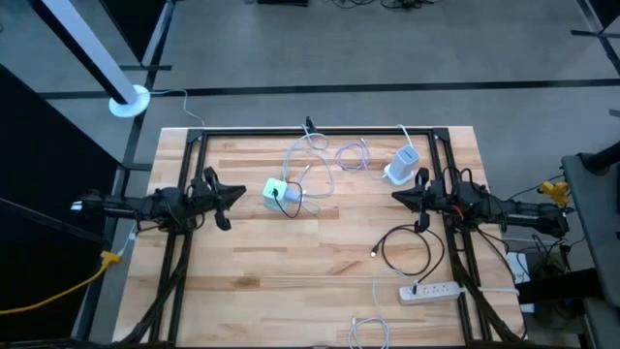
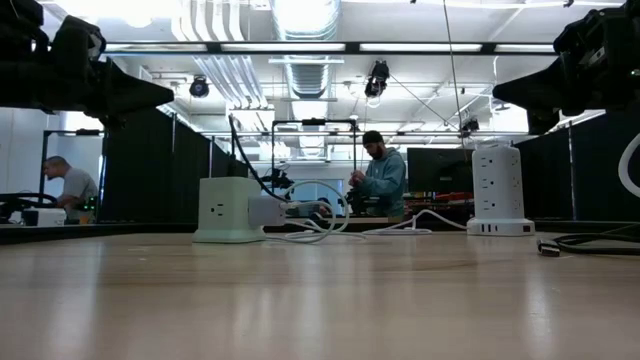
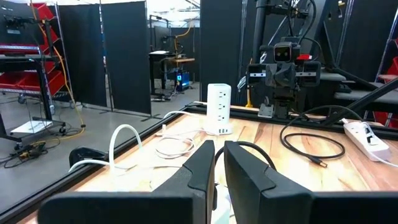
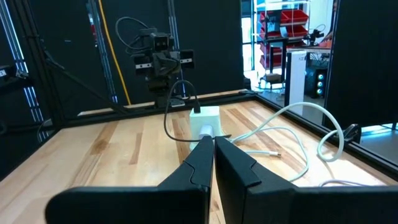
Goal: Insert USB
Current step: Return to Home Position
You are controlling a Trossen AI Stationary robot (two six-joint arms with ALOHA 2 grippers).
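Observation:
A black cable [image 1: 407, 247] lies looped on the wooden table at the right, its USB plug end [image 1: 375, 254] flat on the wood. A pale green cube charger [image 1: 281, 194] stands near the middle with a black cord plugged into its top. A white tower power strip [image 1: 402, 165] stands at the far right. My left gripper [image 1: 240, 192] hangs shut above the table's left side, pointing level toward the cube. My right gripper [image 1: 395, 197] hangs shut above the right side, pointing level at the cube [image 4: 205, 119]. Neither holds anything.
Loose white cables [image 1: 320, 160] coil on the table behind the cube and between cube and tower. A flat white power strip [image 1: 431, 291] lies near the front right, another white cable [image 1: 368, 330] at the front edge. People stand in the room beyond the table.

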